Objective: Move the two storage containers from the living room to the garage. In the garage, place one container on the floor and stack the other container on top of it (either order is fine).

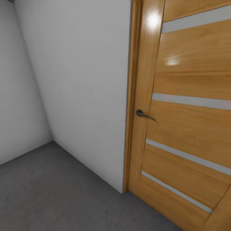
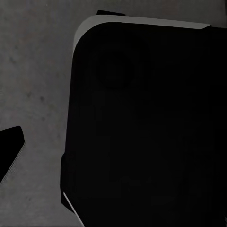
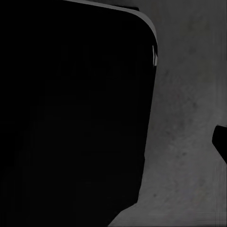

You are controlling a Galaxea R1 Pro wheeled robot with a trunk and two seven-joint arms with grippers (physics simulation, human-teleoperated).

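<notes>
The two storage containers are out of view. In the head view I face a garage corner: dark grey speckled concrete floor (image 1: 48,189), plain white walls (image 1: 83,83) and a wooden panel door (image 1: 186,122) with pale stripes and a dark lever handle (image 1: 144,114). Both wrist views look down at the floor (image 2: 33,71) beside a large black rounded body of the robot (image 2: 151,132), which also takes up most of the right wrist view (image 3: 71,118). A single dark fingertip (image 2: 9,149) pokes in at one edge, and another dark fingertip (image 3: 221,142) shows in the right wrist view.
The door stands shut at the right, its frame (image 1: 133,96) meeting the white wall. The walls join in a corner at the left (image 1: 41,106). Bare concrete stretches from the corner toward me.
</notes>
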